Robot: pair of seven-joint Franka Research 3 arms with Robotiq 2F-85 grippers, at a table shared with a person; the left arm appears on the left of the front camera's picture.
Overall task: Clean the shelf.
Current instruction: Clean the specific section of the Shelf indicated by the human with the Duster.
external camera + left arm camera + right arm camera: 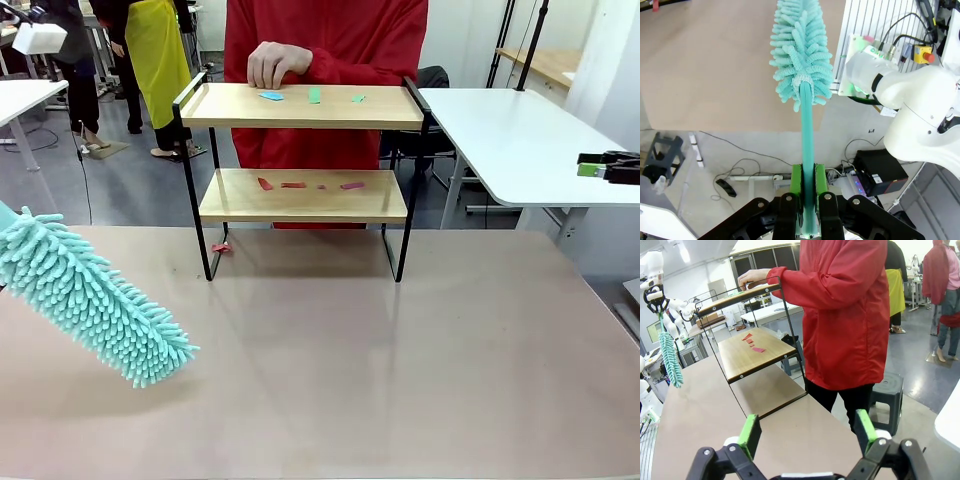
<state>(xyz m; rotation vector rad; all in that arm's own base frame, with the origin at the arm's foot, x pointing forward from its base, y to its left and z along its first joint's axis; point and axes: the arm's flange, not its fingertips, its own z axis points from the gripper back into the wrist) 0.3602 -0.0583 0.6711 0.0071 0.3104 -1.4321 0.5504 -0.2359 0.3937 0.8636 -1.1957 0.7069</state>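
Currently we see left claw [807, 172] clamped on teal duster [95, 300] by worktop [400, 380] left edge; right claw [807, 427] wide apart, empty; shelf [230, 105] at far edge.

The left pincer [808, 175] and right pincer [807, 432] are black with green pads, the arm casing [920, 110] glossy white.

One shelf [300, 115] at upper centre, two boards, three greenish scraps [314, 95] on top, four red scraps [293, 185] below, one stray red bit [221, 247] underneath, one teal duster [95, 300] lower left
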